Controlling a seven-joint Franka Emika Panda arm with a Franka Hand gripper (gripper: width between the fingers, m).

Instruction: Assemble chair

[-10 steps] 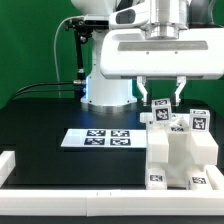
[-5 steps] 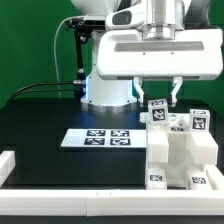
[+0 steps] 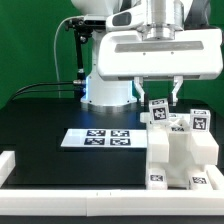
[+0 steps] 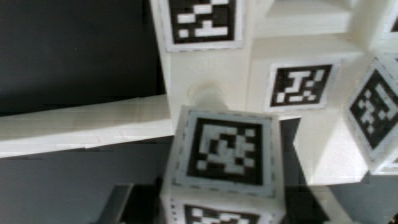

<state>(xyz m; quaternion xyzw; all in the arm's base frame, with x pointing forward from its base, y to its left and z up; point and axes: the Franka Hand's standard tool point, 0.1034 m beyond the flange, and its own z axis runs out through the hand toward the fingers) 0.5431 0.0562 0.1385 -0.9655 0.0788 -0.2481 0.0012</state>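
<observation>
I'm looking at the chair [image 3: 180,150] sitting on the black table [image 3: 40,125] at the exterior view's right, a stepped stack of white blocks with small square tags on their faces. The gripper [image 3: 160,98] hangs right above its back section, fingers [image 3: 144,91] spread partway on either side of a tagged upright block [image 3: 159,110]. From here I can't tell whether the fingers actually press on that block or just bracket it. On the wrist view the tagged block [image 4: 226,150] fills the foreground, with more white tagged parts behind. The marker board [image 3: 97,138] lies flat, just beside the chair.
</observation>
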